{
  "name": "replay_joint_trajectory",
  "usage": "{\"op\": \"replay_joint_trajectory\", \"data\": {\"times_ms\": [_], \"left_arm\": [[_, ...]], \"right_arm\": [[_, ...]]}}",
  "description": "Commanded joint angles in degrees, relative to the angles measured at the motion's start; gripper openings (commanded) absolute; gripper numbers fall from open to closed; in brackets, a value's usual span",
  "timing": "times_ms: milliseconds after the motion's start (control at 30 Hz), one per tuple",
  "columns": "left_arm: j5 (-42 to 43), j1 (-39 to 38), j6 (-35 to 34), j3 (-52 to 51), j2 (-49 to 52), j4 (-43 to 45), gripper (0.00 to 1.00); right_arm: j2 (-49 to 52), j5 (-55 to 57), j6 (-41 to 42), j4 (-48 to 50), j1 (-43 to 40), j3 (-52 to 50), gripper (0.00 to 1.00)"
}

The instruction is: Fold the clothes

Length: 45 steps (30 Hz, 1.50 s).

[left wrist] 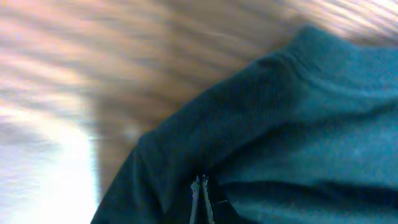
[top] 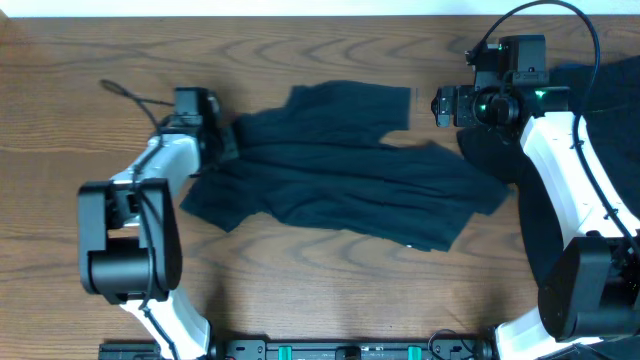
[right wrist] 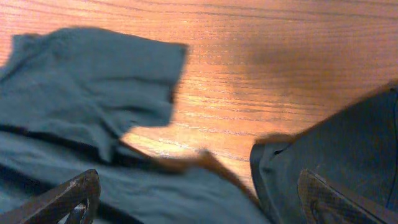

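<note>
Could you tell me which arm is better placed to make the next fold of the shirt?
Left, probably. The left gripper sits at the left edge of the shirt, fingers closed on fabric. The right gripper hangs open over the table, apart from the shirt.

T-shirt (top: 350, 190) | dark navy, rumpled (partly spread flat) | centre | second dark garment (top: 615, 90) | far right edge
</note>
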Motion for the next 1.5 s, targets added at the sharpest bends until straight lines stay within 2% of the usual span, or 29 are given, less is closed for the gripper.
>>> {"op": "replay_joint_trajectory", "data": {"times_ms": [0,267,400,767,900,967,1033,1100,1133,1167,1200,1467], "left_arm": [[-6.2,4.9,-5.0,-2.2,2.8,-2.9,0.06],[-4.6,12.2,-13.6,-2.2,2.8,-3.5,0.06],[0.6,12.9,-12.7,-2.2,0.9,-0.8,0.06],[1.2,11.0,-13.0,-2.2,-19.6,0.0,0.06],[1.2,11.0,-13.1,-2.2,-23.7,-0.1,0.09],[1.2,11.0,-13.1,-2.2,-24.5,-0.3,0.12],[1.2,11.0,-13.1,-2.2,-24.5,-1.0,0.22],[1.1,11.0,-13.1,-2.3,-24.5,-2.0,0.53],[1.2,11.0,-13.1,-2.4,-24.5,-2.3,0.72],[1.1,11.0,-13.1,-2.4,-24.5,-2.9,0.94],[1.2,11.0,-13.1,-2.4,-24.5,-3.4,0.98],[1.2,11.0,-13.1,-2.4,-24.5,-3.8,0.98]], "right_arm": [[0.6,0.3,0.6,-0.1,-0.2,0.3,0.99],[0.6,0.3,0.6,-0.1,-0.2,0.3,0.99],[0.6,0.3,0.6,-0.1,-0.2,0.3,0.99],[0.6,0.3,0.6,-0.1,-0.2,0.3,0.99],[0.6,0.3,0.6,-0.1,-0.2,0.3,0.99],[0.6,-1.3,0.6,3.0,0.0,0.3,0.99],[0.6,-4.3,0.6,6.6,0.2,0.3,0.99],[0.6,-8.2,0.6,8.0,0.5,0.3,0.97],[0.6,-8.2,1.2,8.2,0.5,0.5,0.61],[0.6,-7.6,4.6,8.1,0.7,0.6,0.17],[0.6,-7.6,6.8,8.1,1.0,0.6,0.01],[2.4,-4.3,6.6,12.2,12.5,1.5,0.01]]}}
